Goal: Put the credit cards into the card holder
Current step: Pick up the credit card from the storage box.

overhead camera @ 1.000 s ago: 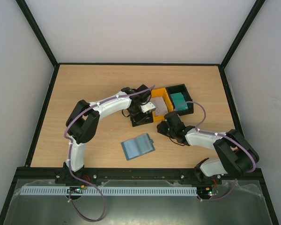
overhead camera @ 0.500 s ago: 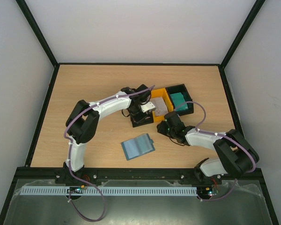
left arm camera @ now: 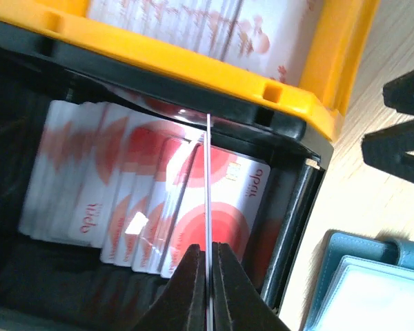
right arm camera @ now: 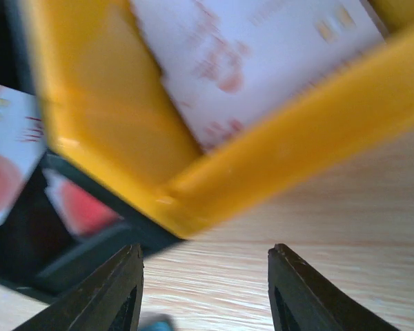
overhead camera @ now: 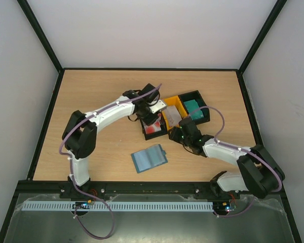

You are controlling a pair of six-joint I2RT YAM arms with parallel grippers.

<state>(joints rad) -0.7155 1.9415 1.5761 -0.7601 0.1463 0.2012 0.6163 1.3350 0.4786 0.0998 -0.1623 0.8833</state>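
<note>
Left tool [left arm camera: 208,256] tight on edge-on credit card [left arm camera: 208,179], above stack [left arm camera: 117,186] in black bin [left arm camera: 294,221].

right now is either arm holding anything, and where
One credit card, pinched by its near edge between the left fingers. The right fingers are open, empty.

Wooden table [overhead camera: 101,96], row of bins [overhead camera: 169,116], card holder [overhead camera: 149,158] nearer

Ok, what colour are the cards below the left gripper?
Red-and-white cards, clearest in the left wrist view.
</note>
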